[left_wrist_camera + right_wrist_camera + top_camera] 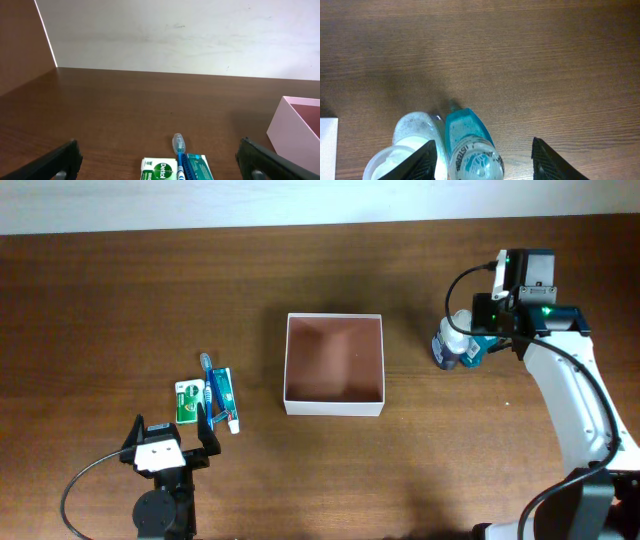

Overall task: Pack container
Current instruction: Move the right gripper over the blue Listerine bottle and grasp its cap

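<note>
The container [335, 404], a square white-walled box with a reddish-brown inside, stands mid-table; its corner shows in the left wrist view [287, 125]. A green soap box [186, 401] [159, 170], a blue toothbrush [209, 383] [179, 150] and a teal toothpaste box [224, 394] [199, 167] lie left of it. My left gripper [172, 448] [160, 172] is open and empty, just short of them. My right gripper [490, 330] [482, 160] is open, its fingers either side of a standing blue Listerine bottle [470, 352] [470, 145]. A white-capped bottle [450, 340] [412, 140] stands beside it.
A pale wall [180, 35] bounds the far edge of the brown wooden table [130, 300]. The two bottles stand right of the container, touching each other.
</note>
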Robot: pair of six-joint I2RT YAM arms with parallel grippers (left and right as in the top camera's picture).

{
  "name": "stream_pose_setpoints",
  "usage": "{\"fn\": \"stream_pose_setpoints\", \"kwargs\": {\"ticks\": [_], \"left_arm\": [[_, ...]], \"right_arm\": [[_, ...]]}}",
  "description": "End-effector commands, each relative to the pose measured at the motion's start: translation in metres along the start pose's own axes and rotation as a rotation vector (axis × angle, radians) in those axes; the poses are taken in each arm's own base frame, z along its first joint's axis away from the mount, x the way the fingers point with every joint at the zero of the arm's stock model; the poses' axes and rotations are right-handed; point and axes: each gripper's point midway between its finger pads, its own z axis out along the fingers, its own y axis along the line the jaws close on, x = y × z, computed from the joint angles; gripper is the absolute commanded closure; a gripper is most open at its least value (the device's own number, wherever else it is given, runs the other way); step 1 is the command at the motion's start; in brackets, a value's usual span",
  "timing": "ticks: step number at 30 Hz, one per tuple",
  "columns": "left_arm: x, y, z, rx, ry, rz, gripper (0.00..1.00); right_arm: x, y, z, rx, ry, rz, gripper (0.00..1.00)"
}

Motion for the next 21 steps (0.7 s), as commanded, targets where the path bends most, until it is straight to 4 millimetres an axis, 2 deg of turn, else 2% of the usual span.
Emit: {"fn": "stream_pose_setpoints", "kwargs": {"ticks": [1, 5, 10, 18, 21], "left_arm": [[0.0, 0.0, 0.0, 0.001, -0.002, 0.019, 0.0], [0.0, 0.0, 0.0, 0.001, -0.002, 0.019, 0.0], [0.0, 0.0, 0.0, 0.001, -0.002, 0.019, 0.0], [0.0, 0.0, 0.0, 0.001, -0.002, 0.019, 0.0], [0.0, 0.0, 0.0, 0.001, -0.002, 0.019, 0.0]], "right_arm": [[-0.006, -0.001, 0.005, -0.005, -0.003, 0.001, 0.49], [-0.005, -0.004, 0.006, -0.003, 0.002, 0.009, 0.59], [-0.003, -0.015, 0.008, -0.022, 0.009, 0.072, 0.6], [-0.002, -0.015, 0.008, -0.116, 0.01, 0.11, 0.6], [-0.003, -0.015, 0.008, -0.12, 0.006, 0.11, 0.65]]}}
